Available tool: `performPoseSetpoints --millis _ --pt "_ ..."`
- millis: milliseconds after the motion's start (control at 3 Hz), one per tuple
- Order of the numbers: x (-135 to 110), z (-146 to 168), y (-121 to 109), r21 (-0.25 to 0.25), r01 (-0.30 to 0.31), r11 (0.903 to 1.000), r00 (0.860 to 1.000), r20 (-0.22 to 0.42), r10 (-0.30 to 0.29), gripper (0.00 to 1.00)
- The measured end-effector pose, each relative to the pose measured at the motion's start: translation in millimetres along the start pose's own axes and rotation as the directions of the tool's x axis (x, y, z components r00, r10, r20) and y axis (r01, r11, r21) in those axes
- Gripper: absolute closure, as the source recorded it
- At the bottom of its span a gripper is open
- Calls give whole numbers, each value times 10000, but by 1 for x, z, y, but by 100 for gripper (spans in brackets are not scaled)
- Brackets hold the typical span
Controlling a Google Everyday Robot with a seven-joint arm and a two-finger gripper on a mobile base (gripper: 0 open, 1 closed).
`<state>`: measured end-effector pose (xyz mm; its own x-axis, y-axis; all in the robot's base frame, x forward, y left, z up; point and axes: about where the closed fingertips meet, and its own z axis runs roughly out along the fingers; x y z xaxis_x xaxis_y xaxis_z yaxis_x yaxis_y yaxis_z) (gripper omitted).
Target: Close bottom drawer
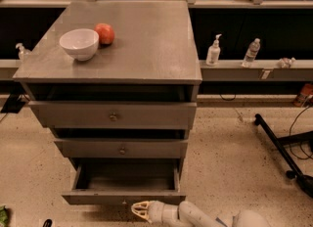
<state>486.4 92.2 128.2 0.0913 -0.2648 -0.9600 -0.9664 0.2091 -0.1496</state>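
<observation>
Grey wooden bottom drawer [122,197] is seen pulled open
The cream robot gripper [139,210] is held low, just before the drawer's front; it is closed

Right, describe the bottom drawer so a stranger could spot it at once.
Find the grey cabinet with a white bowl on top. The bottom drawer is the lowest of its three, nearest the floor. It alone is pulled well out, its inside showing, with the gripper near its front.
</observation>
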Motion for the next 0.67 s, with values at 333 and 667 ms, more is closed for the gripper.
performPoseSetpoints --millis 333,667 --pt "-25 6 -12 -293 452 9985 9965 717 -430 100" --pt "-25 6 -12 -294 452 9985 9965 718 -430 100"
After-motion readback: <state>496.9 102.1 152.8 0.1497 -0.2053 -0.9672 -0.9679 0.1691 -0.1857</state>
